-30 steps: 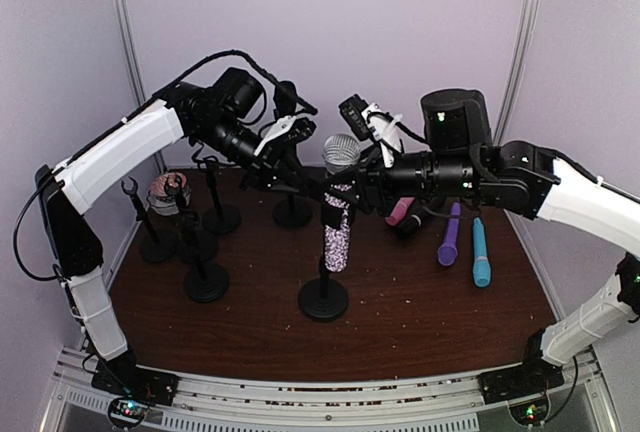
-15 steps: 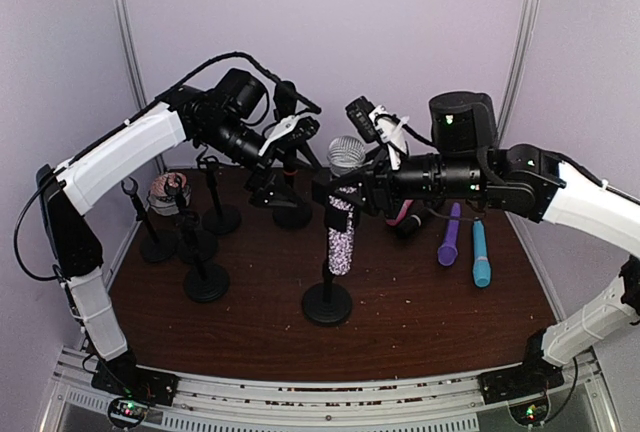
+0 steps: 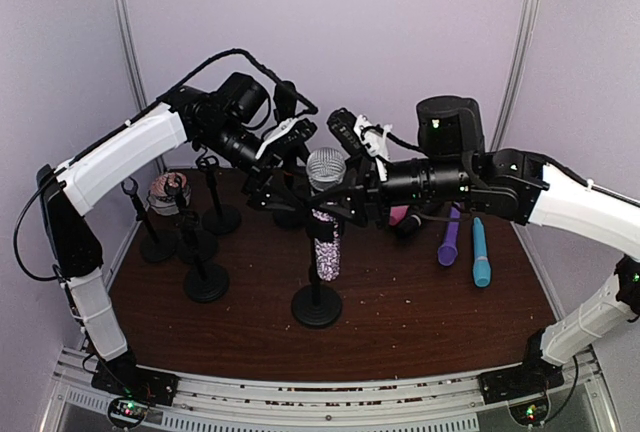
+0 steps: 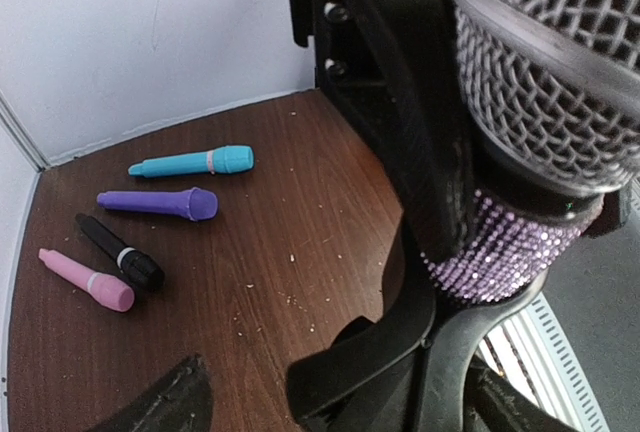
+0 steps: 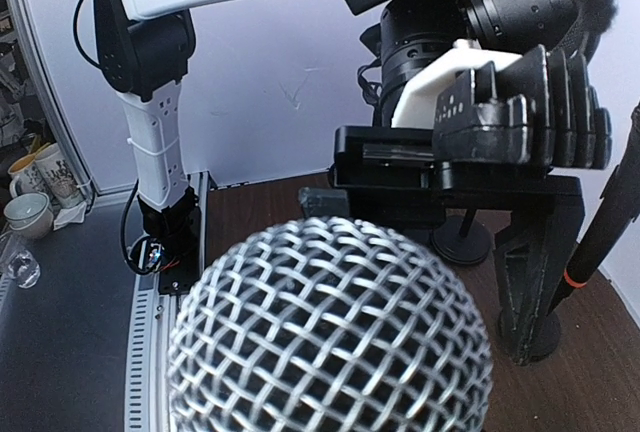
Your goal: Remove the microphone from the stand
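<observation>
To the left of the left pincer, a cluster of spare stands rises from the brown table, well apart from it. This pincer is spread wide. In its wrist view its fingers sit at the two bottom corners, and the forked black clip of the stand shows in the gap between them; whether either finger touches it cannot be told. Just right of this pincer and close in front of it, the microphone sits roughly upright in that clip, above the stand's round black base. It has a rounded silver wire-mesh head with a metal band round the lower edge. Below a dark collar, the body is covered in small pale-purple sparkling stones. The right pincer reaches in from the right and pinches the microphone just under the head. One black finger with two screws lies along the body in the left wrist view, and the other is hidden behind it. In the right wrist view the mesh head hides this pincer's own fingers. Farther right, behind the right pincer and below its arm, four loose ones lie flat on the table, well apart from it: a pink microphone, a black microphone, a purple microphone and a teal microphone.
</observation>
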Motion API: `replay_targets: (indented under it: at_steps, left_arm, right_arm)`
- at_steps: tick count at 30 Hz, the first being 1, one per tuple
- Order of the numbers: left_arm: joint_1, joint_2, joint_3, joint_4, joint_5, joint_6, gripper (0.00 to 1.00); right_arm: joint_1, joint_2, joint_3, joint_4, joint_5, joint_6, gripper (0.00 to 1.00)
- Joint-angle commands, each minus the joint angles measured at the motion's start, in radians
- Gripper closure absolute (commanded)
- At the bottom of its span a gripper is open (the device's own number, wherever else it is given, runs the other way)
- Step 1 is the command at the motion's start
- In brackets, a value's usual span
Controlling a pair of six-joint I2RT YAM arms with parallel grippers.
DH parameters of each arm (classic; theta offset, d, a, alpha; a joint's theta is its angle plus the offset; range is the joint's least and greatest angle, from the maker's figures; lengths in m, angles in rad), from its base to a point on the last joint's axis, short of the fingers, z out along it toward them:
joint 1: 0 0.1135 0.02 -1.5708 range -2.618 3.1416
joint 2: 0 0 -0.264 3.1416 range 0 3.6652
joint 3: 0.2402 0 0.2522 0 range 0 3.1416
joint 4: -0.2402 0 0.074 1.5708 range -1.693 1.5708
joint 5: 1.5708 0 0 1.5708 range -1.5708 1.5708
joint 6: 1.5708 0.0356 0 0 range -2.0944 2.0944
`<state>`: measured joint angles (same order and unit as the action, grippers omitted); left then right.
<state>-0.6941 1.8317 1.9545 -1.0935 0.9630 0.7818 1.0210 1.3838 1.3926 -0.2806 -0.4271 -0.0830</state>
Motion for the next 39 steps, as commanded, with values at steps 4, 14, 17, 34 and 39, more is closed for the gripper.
replay_targets:
  at_steps: [4, 14, 17, 34, 39]
  left_arm:
    - [-0.008, -0.018, -0.004, -0.085, 0.052, 0.097, 0.23]
    - [-0.013, -0.030, 0.008, -0.095, 0.053, 0.141, 0.36]
    - [-0.019, -0.032, 0.017, -0.095, 0.055, 0.142, 0.36]
    - [-0.039, -0.027, 0.029, -0.096, 0.042, 0.155, 0.37]
    - [-0.039, -0.021, 0.032, -0.115, 0.006, 0.180, 0.75]
  right_arm:
    - [-0.014, -0.008, 0.002, 0.128, -0.030, -0.043, 0.80]
    - [-0.037, 0.001, -0.002, 0.127, -0.034, -0.026, 0.84]
    - [-0.042, 0.002, -0.001, 0.130, -0.039, -0.023, 0.84]
    - [-0.056, 0.008, 0.005, 0.124, -0.071, -0.012, 0.87]
    - [-0.057, -0.002, 0.012, 0.107, -0.068, -0.019, 0.87]
